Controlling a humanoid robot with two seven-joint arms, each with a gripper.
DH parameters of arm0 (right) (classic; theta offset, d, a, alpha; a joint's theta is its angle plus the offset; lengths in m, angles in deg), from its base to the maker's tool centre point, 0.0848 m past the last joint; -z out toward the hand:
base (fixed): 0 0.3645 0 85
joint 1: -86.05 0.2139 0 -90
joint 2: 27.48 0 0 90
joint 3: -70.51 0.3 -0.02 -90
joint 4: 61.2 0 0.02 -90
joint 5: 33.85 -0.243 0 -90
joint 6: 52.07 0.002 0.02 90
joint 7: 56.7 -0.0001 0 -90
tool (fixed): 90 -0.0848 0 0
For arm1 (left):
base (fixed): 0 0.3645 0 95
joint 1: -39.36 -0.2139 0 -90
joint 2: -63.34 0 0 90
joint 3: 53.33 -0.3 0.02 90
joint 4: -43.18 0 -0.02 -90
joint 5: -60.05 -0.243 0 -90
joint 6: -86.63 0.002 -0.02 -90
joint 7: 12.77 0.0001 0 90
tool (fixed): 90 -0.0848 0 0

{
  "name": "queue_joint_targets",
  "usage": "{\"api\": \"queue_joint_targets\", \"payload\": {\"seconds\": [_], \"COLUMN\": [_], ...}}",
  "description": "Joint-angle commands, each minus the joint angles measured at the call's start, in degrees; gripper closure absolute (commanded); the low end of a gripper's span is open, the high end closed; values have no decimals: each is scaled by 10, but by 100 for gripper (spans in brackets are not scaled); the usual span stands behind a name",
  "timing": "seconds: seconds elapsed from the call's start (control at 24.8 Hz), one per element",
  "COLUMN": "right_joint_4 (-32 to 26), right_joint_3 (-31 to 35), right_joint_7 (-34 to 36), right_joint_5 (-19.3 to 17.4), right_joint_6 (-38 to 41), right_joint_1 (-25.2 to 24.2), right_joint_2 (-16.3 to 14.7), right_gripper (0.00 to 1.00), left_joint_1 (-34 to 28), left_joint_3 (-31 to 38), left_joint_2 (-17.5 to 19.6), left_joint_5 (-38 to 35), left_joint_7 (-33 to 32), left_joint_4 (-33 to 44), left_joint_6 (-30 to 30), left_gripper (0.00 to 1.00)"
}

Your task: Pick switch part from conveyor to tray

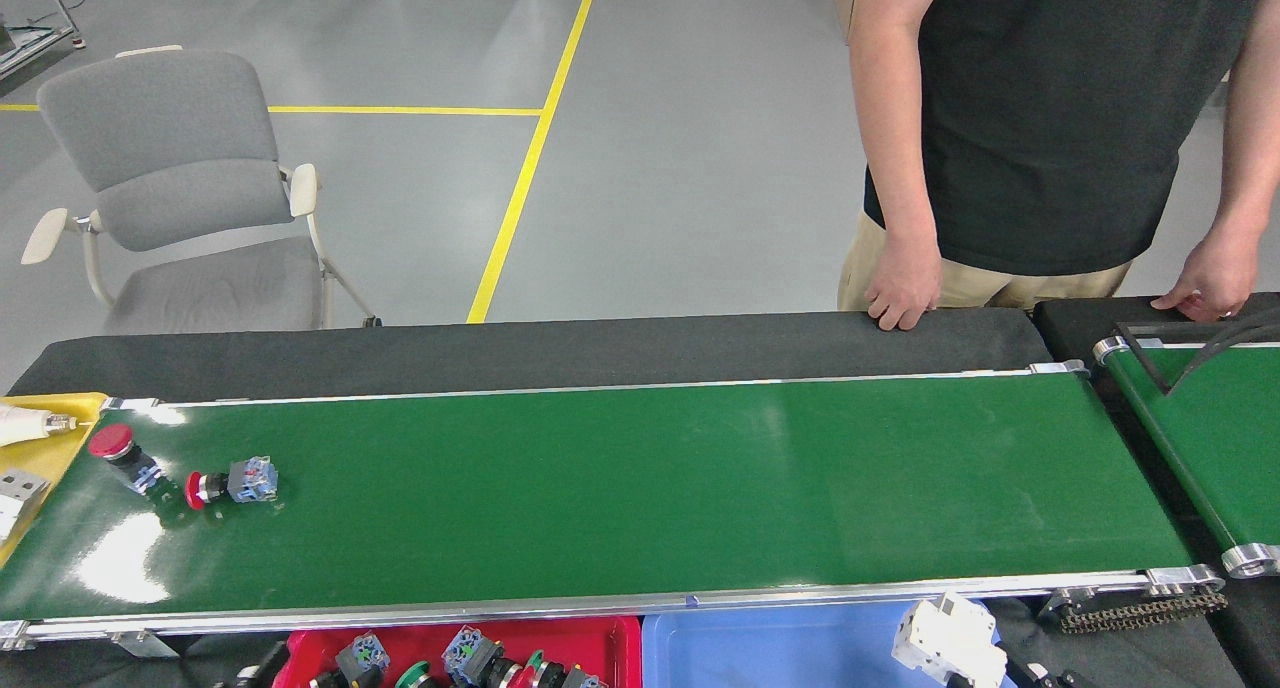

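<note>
Two red-capped switch parts (130,458) lie at the conveyor's (640,488) left end. More lie in the red tray (610,640). A white breaker (950,643) hangs over the blue tray (770,653); the right gripper beneath is barely visible, its grasp unclear. Left gripper out of view.

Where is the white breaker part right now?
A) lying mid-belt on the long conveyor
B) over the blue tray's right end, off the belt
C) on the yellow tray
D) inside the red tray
B: the white breaker part sits below the conveyor rail, above the blue tray at its right end.
</note>
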State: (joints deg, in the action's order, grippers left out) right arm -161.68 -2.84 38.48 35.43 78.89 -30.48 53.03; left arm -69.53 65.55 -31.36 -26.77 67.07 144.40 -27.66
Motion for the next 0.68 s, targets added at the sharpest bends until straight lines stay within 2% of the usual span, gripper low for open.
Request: {"api": "queue_joint_targets", "payload": {"seconds": [0.0, 0.12, 0.2, 0.28, 0.32, 0.4, 0.64], "right_joint_4": [-7, -9, -9, -9, -9, -9, -9], "right_joint_3": [14, 31, 30, 29, 27, 4, -11], "right_joint_7": [0, -3, -12, -31, -38, -44, -49], "right_joint_5": [-3, -1, 13, 65, 88, 121, 125], "right_joint_6": [4, -54, -145, -242, -266, -276, -273], "right_joint_1": [6, 30, 62, 90, 97, 100, 96], "right_joint_2": [26, 75, 94, 106, 111, 119, 115], "right_gripper": [1, 1, 3, 3, 3, 3, 3], "left_joint_1": [3, 5, 9, 12, 15, 17, 13], "left_joint_3": [9, 6, 5, 4, 6, 11, 12], "left_joint_2": [8, 9, 11, 18, 22, 32, 50], "left_joint_5": [1, -1, -1, -10, -12, -8, -6], "left_joint_7": [19, 41, 41, 43, 44, 44, 101], "left_joint_4": [6, 7, 6, 6, 4, -4, -7], "left_joint_6": [36, 35, 34, 34, 34, 34, 34], "left_gripper": [0, 0, 0, 0, 0, 0, 0]}}
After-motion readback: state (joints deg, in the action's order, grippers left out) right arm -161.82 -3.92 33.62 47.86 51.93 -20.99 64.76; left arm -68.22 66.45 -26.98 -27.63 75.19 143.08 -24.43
